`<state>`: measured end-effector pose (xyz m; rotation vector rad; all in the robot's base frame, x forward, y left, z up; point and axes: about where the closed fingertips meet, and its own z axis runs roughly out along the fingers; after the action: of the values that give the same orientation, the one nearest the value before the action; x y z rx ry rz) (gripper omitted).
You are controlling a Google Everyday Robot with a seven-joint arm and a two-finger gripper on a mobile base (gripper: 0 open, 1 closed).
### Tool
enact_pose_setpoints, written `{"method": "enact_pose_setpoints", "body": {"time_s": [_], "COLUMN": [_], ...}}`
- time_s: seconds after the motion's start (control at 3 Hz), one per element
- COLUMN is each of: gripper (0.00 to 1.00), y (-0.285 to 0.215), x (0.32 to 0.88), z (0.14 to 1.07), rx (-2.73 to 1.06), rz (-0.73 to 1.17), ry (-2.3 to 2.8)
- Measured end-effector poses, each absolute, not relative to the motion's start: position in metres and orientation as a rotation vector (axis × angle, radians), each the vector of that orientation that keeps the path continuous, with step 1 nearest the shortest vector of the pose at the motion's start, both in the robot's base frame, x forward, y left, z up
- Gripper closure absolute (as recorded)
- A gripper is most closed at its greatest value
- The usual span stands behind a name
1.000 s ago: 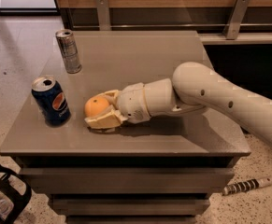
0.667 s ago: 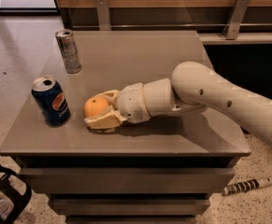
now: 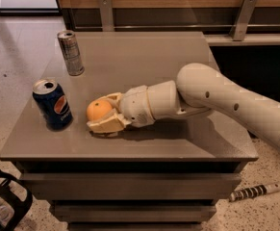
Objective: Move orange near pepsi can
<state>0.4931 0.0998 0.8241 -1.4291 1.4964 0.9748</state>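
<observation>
The orange [image 3: 98, 109] rests on the grey table [image 3: 144, 57], a short gap to the right of the pepsi can [image 3: 53, 105]. The can is dark blue with a silver open top and stands upright near the table's left front edge. My gripper [image 3: 99, 113] reaches in from the right on the white arm [image 3: 216, 93]. Its cream fingers [image 3: 104, 125] sit on either side of the orange and open to release it, low at the table surface.
A taller, slimmer silver-grey can [image 3: 71, 52] stands upright at the table's back left. A wooden wall with metal brackets [image 3: 106, 11] runs behind the table. A black object [image 3: 2, 201] lies on the floor at the front left, and a striped cable [image 3: 252, 192] at the right.
</observation>
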Motion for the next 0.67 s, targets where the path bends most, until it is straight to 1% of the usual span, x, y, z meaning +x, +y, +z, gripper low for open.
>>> {"method": "enact_pose_setpoints", "body": {"time_s": [0.33,0.67], "gripper": [0.21,0.0], "y": [0.1007,0.1008], "x": [0.4926,0.4926], "z": [0.8242,0.8242], "rx": [-1.431,-1.431], "rz": [0.976,0.976], "ry": [1.495,1.495]}}
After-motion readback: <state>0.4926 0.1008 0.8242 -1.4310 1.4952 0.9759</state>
